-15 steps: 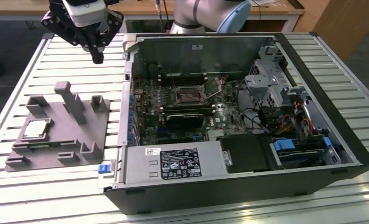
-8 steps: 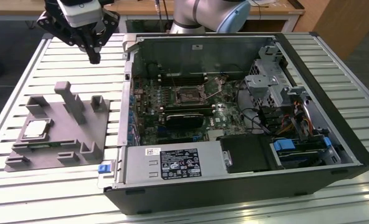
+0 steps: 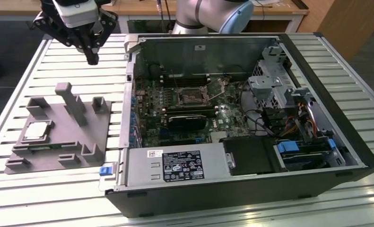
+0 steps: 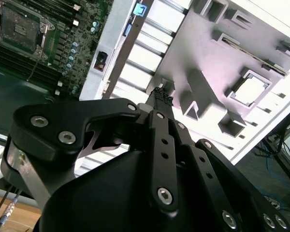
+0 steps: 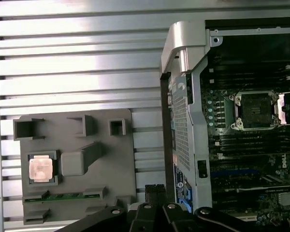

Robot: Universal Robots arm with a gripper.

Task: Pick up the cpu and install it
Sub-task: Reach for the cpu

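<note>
Cpu [image 3: 37,131] seated in tray [image 3: 64,136] on tabletop [image 3: 48,189]; claw [image 3: 92,59] hangs well apart, closed, empty, beside case [image 3: 237,198]

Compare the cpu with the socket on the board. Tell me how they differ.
The cpu lies in the grey tray on the table, outside the case. The socket sits on the green board inside that open case. The cpu's top is plain pale silver, while the socket has a dark centre inside a metal frame. Both are square and lie flat, facing up.
</note>
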